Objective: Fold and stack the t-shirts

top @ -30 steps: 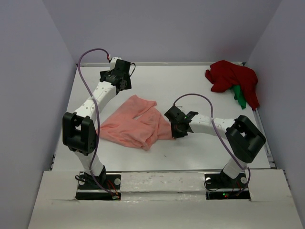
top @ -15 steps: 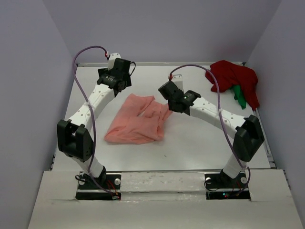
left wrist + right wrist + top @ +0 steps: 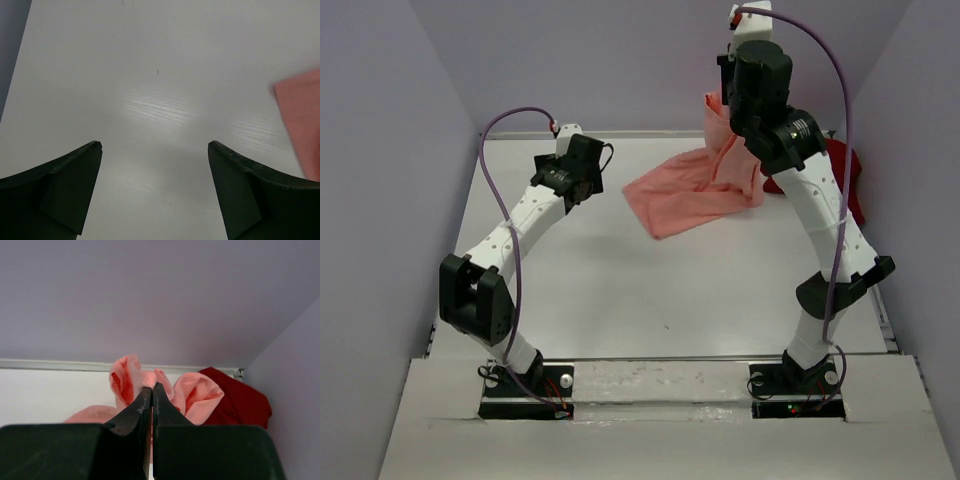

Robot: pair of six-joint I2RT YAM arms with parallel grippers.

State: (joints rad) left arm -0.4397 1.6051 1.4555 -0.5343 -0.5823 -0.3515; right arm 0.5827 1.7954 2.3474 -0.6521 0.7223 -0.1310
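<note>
Shows a white table with faint wood grain and a soft patch of glare in the left wrist view. Carries a tiny dark speck near its front middle. Ends at a pale strip along the far edge, under a lilac back wall. Meets a lilac left wall and right wall. Gives way at the near edge to a whitish board.

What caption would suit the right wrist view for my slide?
Right pincer, shut on the salmon-pink t-shirt, holds it up; dark red t-shirt behind.
</note>
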